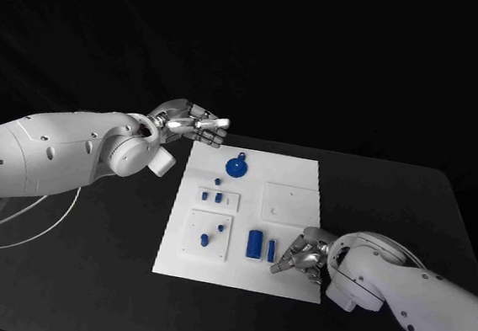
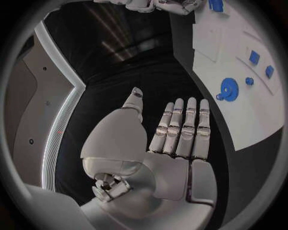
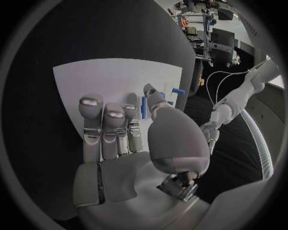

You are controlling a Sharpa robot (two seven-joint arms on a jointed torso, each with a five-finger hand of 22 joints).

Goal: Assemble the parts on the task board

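From above, the task board (image 1: 292,178) lay mid-table, blue parts (image 1: 256,243) scattered on it. The left hand (image 1: 190,123) hovered spread at its far corner; the right hand (image 1: 302,258) hung over its near edge.

At the left wrist, fingers (image 2: 182,125) were straight, holding nothing.

At the right wrist, fingers (image 3: 112,122) were curled above the board, empty.
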